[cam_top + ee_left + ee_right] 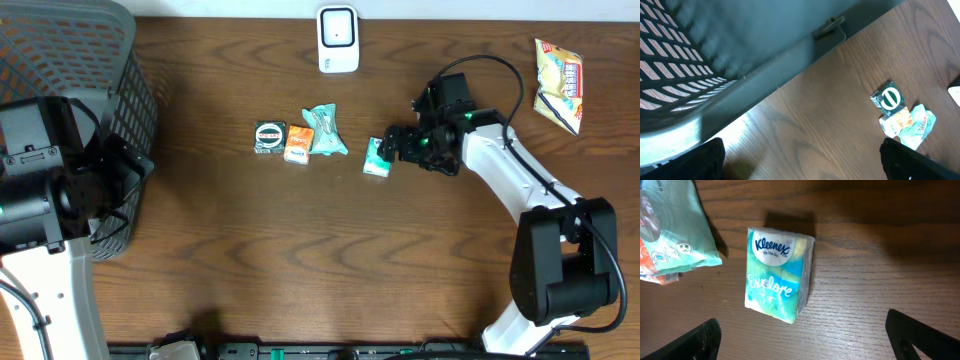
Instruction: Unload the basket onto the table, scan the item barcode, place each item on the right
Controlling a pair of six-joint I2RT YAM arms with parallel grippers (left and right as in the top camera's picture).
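Tissue pack [777, 275] lies by right tool [802, 337], gaping empty like left tool [800, 160].

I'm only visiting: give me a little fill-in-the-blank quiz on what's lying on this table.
The tissue pack bears the brand name ____. The right fingers near it are ____, holding nothing. The mesh basket stands by the ____ arm. Between the dark green pack and the teal pouch lies a small pack coloured ____.
Missing: Kleenex; open; left; orange.
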